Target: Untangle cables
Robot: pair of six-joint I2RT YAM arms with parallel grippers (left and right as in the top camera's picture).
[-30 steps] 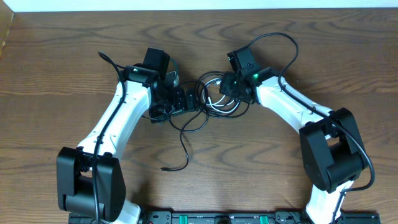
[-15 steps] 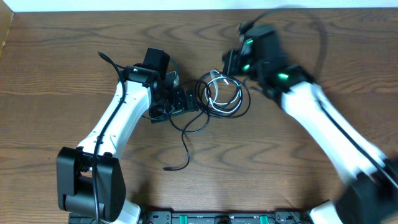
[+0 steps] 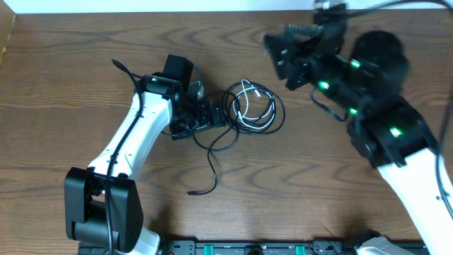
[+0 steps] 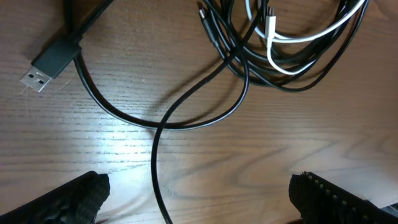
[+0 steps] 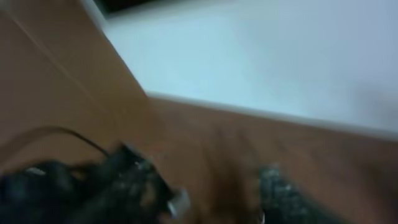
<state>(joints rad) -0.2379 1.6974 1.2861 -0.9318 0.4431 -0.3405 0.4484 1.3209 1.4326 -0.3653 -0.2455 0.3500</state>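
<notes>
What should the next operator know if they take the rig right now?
Left gripper: open, empty, low over the wooden table beside the pile.
Right gripper: blurred, near the far edge, apart from the pile. Open or shut is unclear, and no cable is seen in it.
Thin black cables: looped together mid-table, one tail running toward the near edge.
Short white cable: lying within those loops.
Done: nothing separated.
Left: pull the white cable out, then part the black ones.
</notes>
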